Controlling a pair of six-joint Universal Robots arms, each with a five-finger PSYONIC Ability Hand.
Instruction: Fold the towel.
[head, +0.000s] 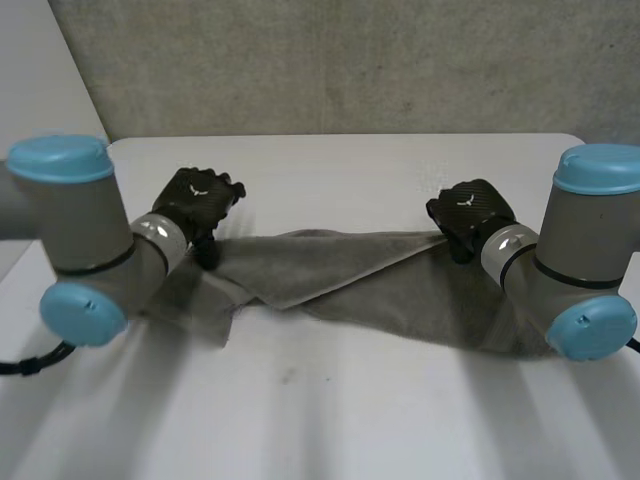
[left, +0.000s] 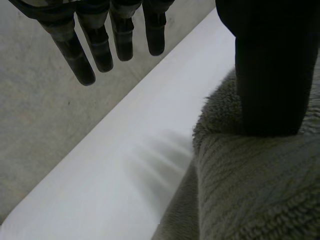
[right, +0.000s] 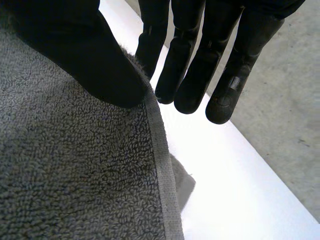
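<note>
Left hand (head: 200, 200), right hand (head: 470, 212): thumbs on towel (head: 340, 265) (fingers (left: 75, 55) straight).

The left arm (head: 85, 230) and right arm (head: 580, 250) are shown brought in from either side, wrists angled inward. The left hand (head: 200, 200) is held knuckles up, its fingers (left: 102, 47) straight and well apart from the thumb (left: 270, 75). The right hand (head: 468, 212) is posed alike, its straight fingers (right: 200, 75) just beside the lowered thumb (right: 90, 60).
</note>
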